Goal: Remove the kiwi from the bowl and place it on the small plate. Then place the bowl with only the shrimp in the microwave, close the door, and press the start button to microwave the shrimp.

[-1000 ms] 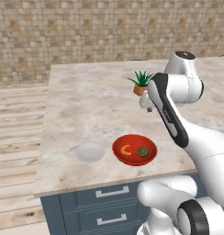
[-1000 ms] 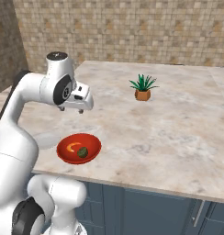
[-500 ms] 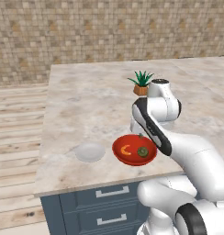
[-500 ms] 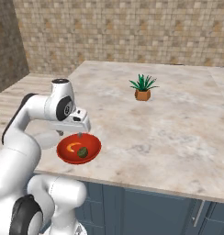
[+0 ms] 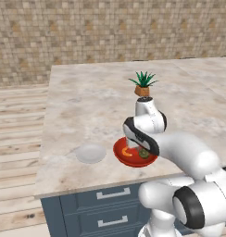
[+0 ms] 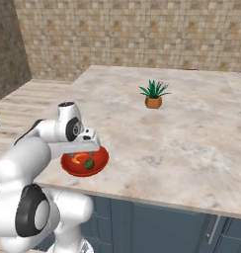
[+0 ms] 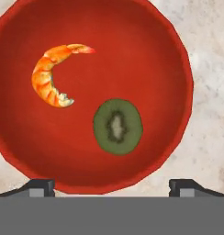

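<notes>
Left: pale wooden plank flooring (image 5: 17,120) borders a beige marbled stone counter (image 5: 91,102) with a matte, veined top, set over blue-grey drawers (image 5: 112,208) with grey bar handles. A tan mosaic tile wall (image 5: 87,32) closes the room behind.

On the counter's near-left part lies the small plate (image 5: 91,153), a round, shallow, pale grey-white dish, well apart from the counter's back edge and near the bowl.

Centre: the bowl (image 5: 128,158), wide, shallow and glossy red, sits by the counter's front edge. Inside it, in the hand view, the shrimp (image 7: 53,82), a curved, ridged orange crescent, lies to the upper left, and the kiwi (image 7: 118,126), a flat green cut disc with a pale core, rests just beside it at lower right, apart from it. The gripper (image 7: 112,185) hangs directly above the bowl; its two dark fingertips (image 7: 38,186) stand widely spread, about as far apart as the bowl's floor is wide, and hold nothing.

Right: a small potted plant (image 5: 142,85), spiky green leaves in a terracotta pot, stands farther back on the counter.
</notes>
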Robot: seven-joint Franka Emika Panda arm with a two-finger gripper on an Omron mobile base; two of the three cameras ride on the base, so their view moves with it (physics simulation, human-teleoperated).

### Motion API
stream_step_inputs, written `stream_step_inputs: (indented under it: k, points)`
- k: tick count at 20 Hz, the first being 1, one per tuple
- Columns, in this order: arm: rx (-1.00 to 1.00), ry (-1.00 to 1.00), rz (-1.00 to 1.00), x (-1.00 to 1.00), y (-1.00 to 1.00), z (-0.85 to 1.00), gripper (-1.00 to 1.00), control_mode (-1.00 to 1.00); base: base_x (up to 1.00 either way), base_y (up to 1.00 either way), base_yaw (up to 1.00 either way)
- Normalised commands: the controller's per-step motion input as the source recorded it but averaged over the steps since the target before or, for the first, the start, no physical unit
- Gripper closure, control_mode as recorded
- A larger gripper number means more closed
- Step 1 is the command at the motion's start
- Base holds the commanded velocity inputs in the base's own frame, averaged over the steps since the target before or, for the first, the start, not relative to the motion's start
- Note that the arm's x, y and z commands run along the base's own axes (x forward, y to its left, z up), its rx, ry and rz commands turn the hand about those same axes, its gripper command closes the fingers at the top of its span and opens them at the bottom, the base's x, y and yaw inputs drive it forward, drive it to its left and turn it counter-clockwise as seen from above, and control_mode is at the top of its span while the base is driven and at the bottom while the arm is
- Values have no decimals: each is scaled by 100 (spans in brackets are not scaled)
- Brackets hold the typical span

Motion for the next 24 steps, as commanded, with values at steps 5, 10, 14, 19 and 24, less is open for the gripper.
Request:
stream_step_inputs:
  k: [5, 10, 14, 19, 24]
  points:
    - [-4, 3, 5, 33, 0, -43, -100, -100, 0, 0, 0]
    - [-1, 6, 5, 18, -3, -37, -100, -100, 0, 0, 0]
    - [-1, 2, 0, 0, 0, -23, -100, -100, 0, 0, 0]
    - [-3, 3, 0, 0, 0, -22, -100, -100, 0, 0, 0]
    - [-4, 3, 0, 6, 0, -21, -100, -100, 0, 0, 0]
